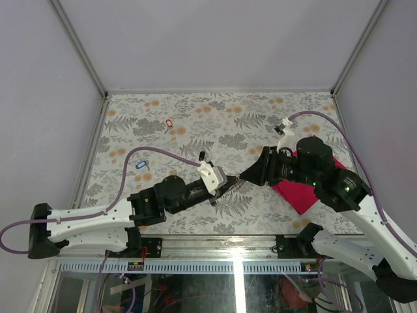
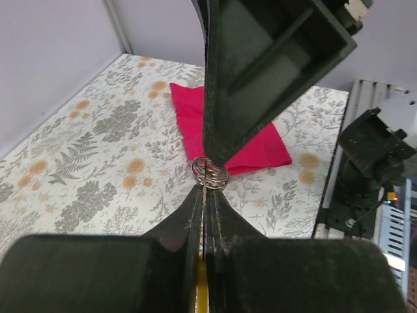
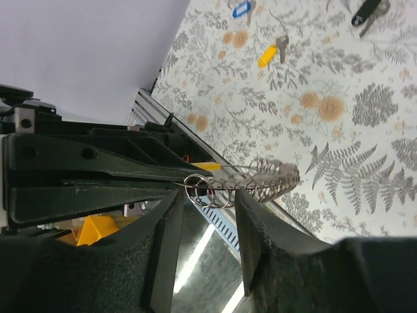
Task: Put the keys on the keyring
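The keyring [image 2: 210,175], a small silvery loop, is held above the table between the two grippers. My left gripper [image 2: 208,190] is shut on it, with a yellow piece [image 2: 202,287] showing deep between its jaws. My right gripper [image 3: 208,199] is open, and the keyring [image 3: 208,189] sits at its fingertips with a gap on each side. A blurred silvery coil [image 3: 277,177] trails off the ring. In the top view both grippers [image 1: 228,187] [image 1: 247,176] meet at the keyring [image 1: 236,184]. On the table lie a yellow key [image 3: 267,55], a blue key [image 1: 142,165], a red key [image 1: 169,123] and a black key [image 3: 365,10].
A magenta cloth [image 1: 296,192] lies under the right arm, also seen beyond the ring in the left wrist view [image 2: 254,147]. The table's near rail [image 1: 234,240] runs just below the grippers. Grey walls enclose the floral tabletop [image 1: 221,117].
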